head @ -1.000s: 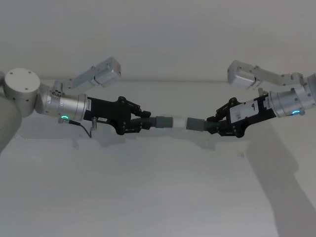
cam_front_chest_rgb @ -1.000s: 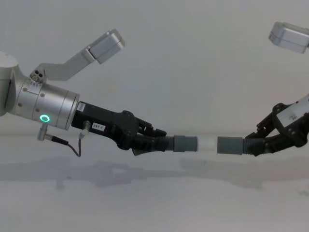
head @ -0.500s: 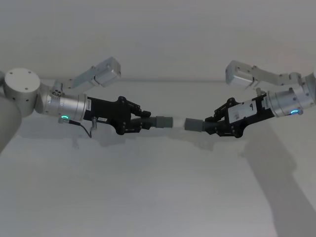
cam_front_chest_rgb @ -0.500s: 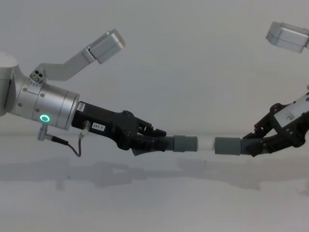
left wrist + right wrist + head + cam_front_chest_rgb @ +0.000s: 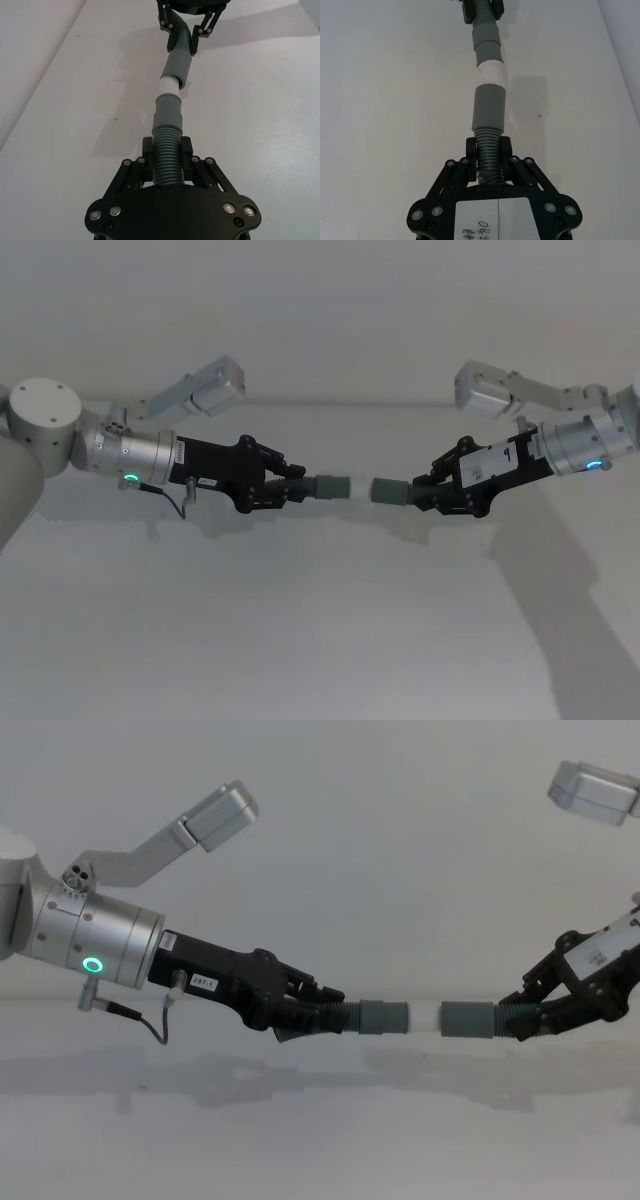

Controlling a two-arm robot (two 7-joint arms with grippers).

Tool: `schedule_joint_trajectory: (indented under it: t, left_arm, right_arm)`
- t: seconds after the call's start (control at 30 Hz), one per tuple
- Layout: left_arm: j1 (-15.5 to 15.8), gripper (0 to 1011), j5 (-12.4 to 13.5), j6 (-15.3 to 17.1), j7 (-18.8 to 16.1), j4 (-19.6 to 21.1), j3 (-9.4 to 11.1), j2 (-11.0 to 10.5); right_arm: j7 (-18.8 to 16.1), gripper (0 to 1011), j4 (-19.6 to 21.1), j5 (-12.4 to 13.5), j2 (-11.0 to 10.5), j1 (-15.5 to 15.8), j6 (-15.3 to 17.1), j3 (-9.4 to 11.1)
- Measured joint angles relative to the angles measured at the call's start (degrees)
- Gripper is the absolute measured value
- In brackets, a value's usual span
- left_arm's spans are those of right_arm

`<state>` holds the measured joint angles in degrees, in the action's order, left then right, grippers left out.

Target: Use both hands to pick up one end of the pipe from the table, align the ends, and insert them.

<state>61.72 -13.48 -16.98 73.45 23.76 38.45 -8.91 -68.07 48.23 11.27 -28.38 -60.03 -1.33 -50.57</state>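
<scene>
We see the table (image 5: 320, 640), a plain white surface, spread beneath everything and far wider than the parts held above it; faint shadows of the arms lie across it.

Above it, our two silver arms reach inward from either side. The left arm (image 5: 95, 935) comes in from the left with a green ring lit on its wrist, and the right arm (image 5: 585, 445) comes in from the right.

At the left arm's tip, the left gripper (image 5: 290, 484) has its black fingers (image 5: 187, 152) closed around the ribbed body of the left hose piece (image 5: 167, 155), holding it off the table and pointing toward the middle. The right gripper (image 5: 425, 490) is likewise clamped on the ribbed body of the right hose piece (image 5: 487, 155), its fingers (image 5: 470, 150) pressed against the corrugations on both sides.

The two pieces lie almost in one line, level in the chest view. The left piece ends in a smooth grey cuff (image 5: 384, 1018), and the right piece in a similar grey socket cuff (image 5: 468, 1020).

Between the cuffs sits the white plug tip (image 5: 425, 1018), projecting from the left cuff. Its far end meets the mouth of the right cuff; a short band of white remains exposed between the two grey cuffs.
</scene>
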Motion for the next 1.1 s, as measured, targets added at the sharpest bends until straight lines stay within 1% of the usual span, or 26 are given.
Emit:
schedule_joint_trajectory:
  t: [0.27, 0.7, 1.1]
  left_arm:
    - [0.0, 310, 0.0, 0.0, 0.0, 0.0, 0.0, 0.0]
    - [0.0, 310, 0.0, 0.0, 0.0, 0.0, 0.0, 0.0]
    - [0.0, 310, 0.0, 0.0, 0.0, 0.0, 0.0, 0.0]
  right_arm:
    - [-0.1, 263, -0.3, 0.0, 0.2, -0.2, -0.1, -0.1]
    - [-0.3, 262, -2.3, 0.0, 1.6, -0.9, -1.1, -0.2]
    - [-0.3, 262, -3.2, -0.1, 2.1, -1.2, -1.6, -0.1]
